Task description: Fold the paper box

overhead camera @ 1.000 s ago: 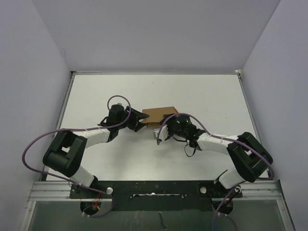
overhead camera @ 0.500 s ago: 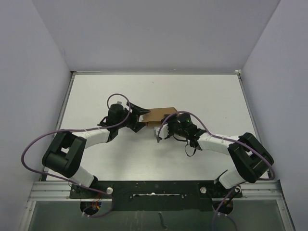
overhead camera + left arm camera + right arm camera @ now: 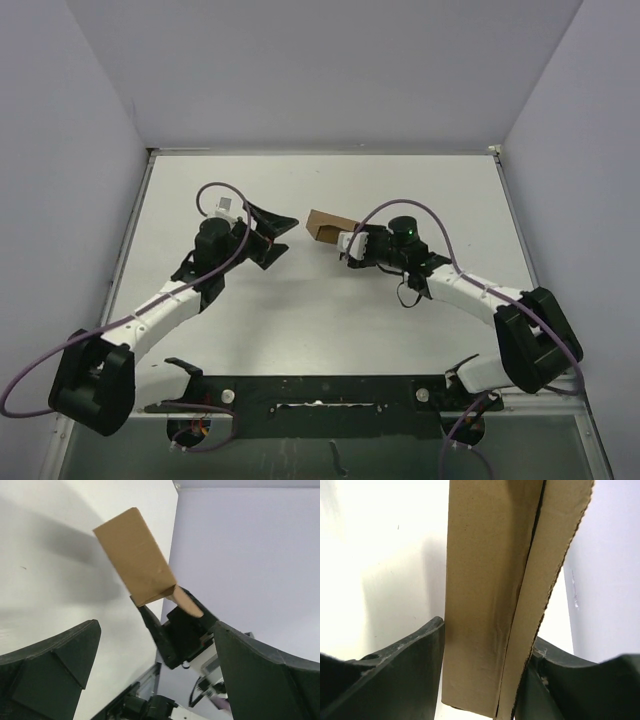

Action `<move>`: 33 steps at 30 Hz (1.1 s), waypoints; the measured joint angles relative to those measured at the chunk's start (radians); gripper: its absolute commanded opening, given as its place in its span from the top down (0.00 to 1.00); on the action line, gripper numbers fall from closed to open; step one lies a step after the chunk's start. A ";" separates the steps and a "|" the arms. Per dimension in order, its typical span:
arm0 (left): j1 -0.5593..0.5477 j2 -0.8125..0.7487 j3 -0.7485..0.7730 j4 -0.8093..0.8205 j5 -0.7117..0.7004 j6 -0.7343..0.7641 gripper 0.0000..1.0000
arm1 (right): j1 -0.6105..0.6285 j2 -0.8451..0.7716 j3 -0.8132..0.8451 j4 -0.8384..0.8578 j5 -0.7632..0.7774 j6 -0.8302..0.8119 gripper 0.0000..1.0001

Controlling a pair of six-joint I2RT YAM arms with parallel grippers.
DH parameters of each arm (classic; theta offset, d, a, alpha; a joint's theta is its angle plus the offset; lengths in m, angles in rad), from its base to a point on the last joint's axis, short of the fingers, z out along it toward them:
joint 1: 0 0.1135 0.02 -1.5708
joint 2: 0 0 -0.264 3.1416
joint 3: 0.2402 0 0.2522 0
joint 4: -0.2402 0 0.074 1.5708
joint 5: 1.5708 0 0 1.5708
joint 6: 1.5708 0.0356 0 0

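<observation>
Right gripper [image 3: 347,243]: jaws clamped on the paper box [image 3: 328,226], one finger on each broad face at the box's near end. Grip looks square in the right wrist view, with cardboard filling the gap between the fingers.

Left gripper [image 3: 283,234]: jaws spread wide and holding nothing. It sits just left of the box, apart from it, and faces it.

Box: near mid-table, a little toward the far side, and between the two grippers. It appears to be lifted clear of the table [image 3: 450,200] and tilted, with its shadow falling separately on the surface. It is folded up into a box shape with real depth. One long edge gapes slightly, and a rounded tab [image 3: 187,604] sticks out beside the right fingers.

Handling, by judgement:
- The box is thin brown cardboard, so very light.
- The panels are stiff, it hinges only at the creases, and it dents easily under a hard pinch.
- The surface is matte, so slipping is unlikely.
- The best hold is across the flat faces near one end, as it is held now.
- That leaves the gaping edge and tab free for the left gripper to press shut.

Beyond the box there is only bare table up to the far wall.
</observation>
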 measured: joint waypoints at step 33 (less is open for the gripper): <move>0.165 -0.161 0.026 -0.306 0.347 1.082 0.03 | -0.312 0.274 0.256 -0.269 -0.816 1.160 0.61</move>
